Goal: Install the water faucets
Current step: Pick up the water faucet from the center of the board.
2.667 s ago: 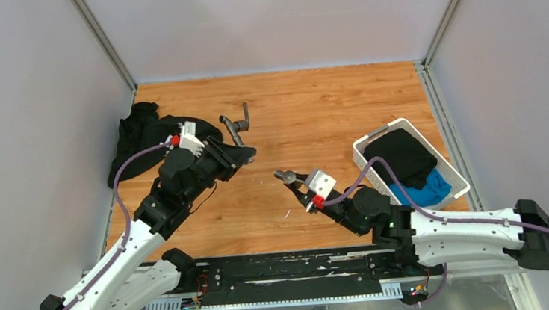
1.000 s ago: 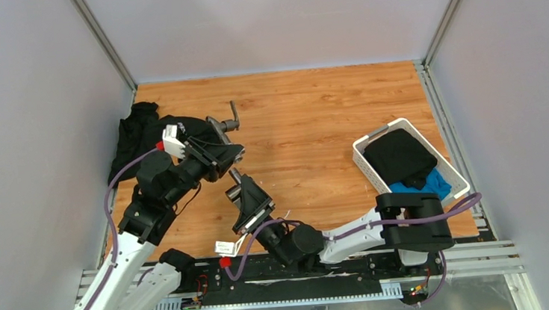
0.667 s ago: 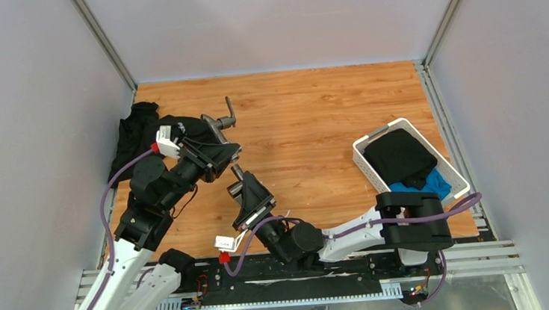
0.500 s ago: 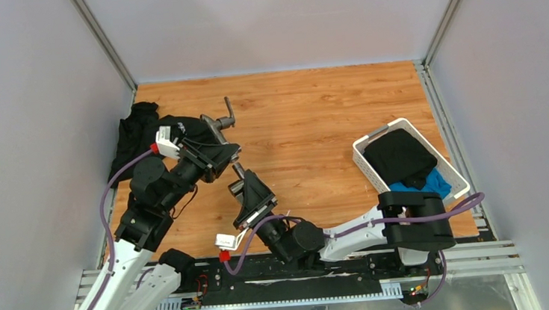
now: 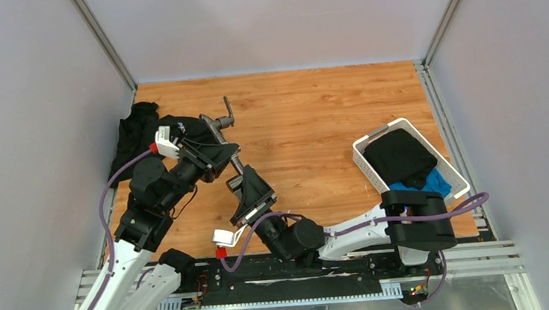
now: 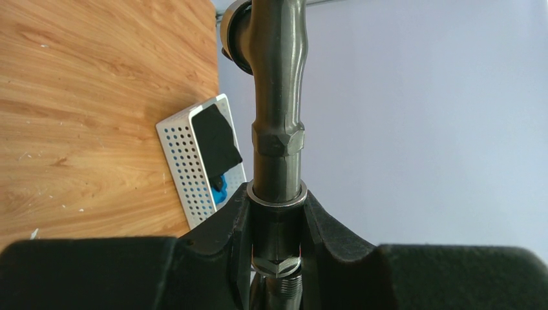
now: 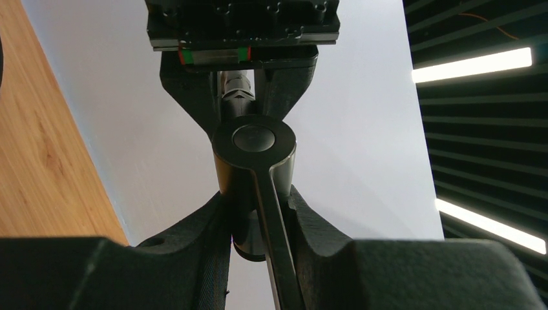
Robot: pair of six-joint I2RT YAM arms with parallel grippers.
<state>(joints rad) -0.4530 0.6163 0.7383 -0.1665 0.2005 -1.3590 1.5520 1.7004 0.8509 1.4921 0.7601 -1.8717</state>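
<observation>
Left arm (image 5: 125, 243): rises from the near-left corner with the elbow bent, wrist reaching right above the table (image 5: 313, 114), beside the black cloth (image 5: 135, 133).
Left gripper (image 5: 216, 148): clamped tight on the faucet pipe (image 6: 278, 97) near its threaded end.
Faucet pipe: held off the table, long axis running straight out of the jaws toward the far wall, with a side fitting at the tip.
Lever valve (image 7: 255, 145): between the two grippers, thin lever trailing back between the fingers, body aimed at the left gripper; cannot tell whether it touches the pipe.
Right gripper (image 5: 244, 175): closed on the lever valve, pointing far-left.
Right arm (image 5: 353, 234): folded leftward along the near edge.
</observation>
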